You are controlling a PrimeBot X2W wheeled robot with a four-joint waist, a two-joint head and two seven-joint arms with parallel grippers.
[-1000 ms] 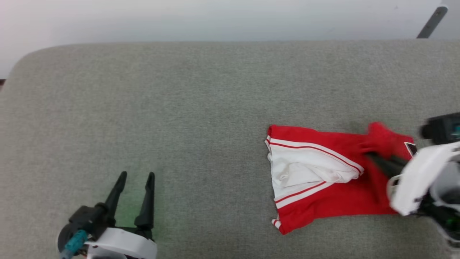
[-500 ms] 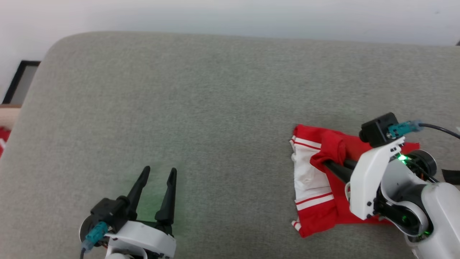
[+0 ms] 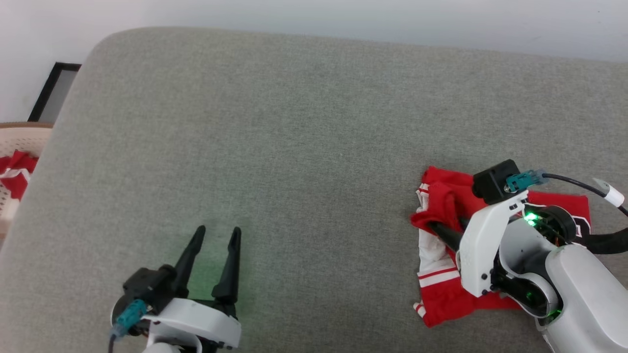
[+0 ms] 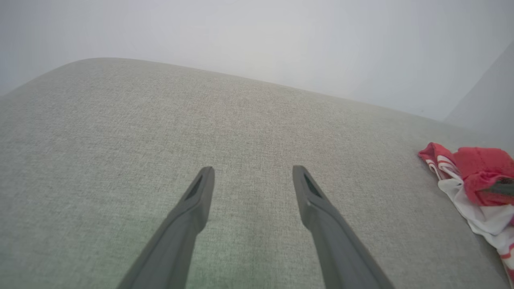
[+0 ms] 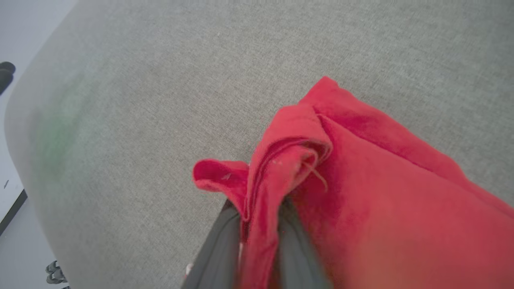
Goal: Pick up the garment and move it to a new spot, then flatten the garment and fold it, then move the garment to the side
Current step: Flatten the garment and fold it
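Folding garment (image 3: 444, 300), hem pinched in right tool (image 3: 444, 224), left tool (image 3: 218, 230) wide apart; next, likely lay flat and release

Glossy white arm shells (image 3: 483, 250) carry black camera blocks (image 3: 492, 180), teal cable plugs (image 3: 519, 181) and green lights (image 3: 530, 217); the left pincer (image 3: 219, 229) has long dark fingers (image 3: 228, 267).

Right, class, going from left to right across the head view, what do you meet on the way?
Pale basket at the edge → left gripper, fingers apart → red garment.
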